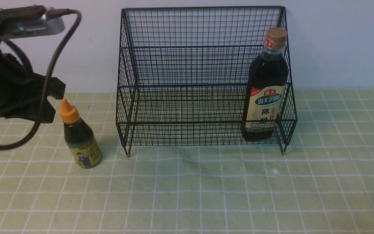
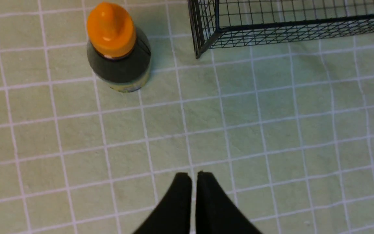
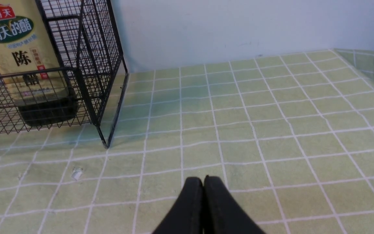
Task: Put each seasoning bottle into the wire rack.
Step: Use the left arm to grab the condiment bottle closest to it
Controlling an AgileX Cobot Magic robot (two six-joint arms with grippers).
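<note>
The right fingers (image 3: 194, 191) are pressed together, empty, above bare checked bench (image 3: 271, 130). The left fingers (image 2: 183, 187), a hairline apart, grip nothing, with the short bottle (image 2: 118, 52) well clear ahead. It stands upright at the wire rack's (image 1: 203, 74) 9 o'clock, outside. The tall bottle (image 1: 266, 87) stands inside at 3 o'clock, base dim behind mesh.
</note>
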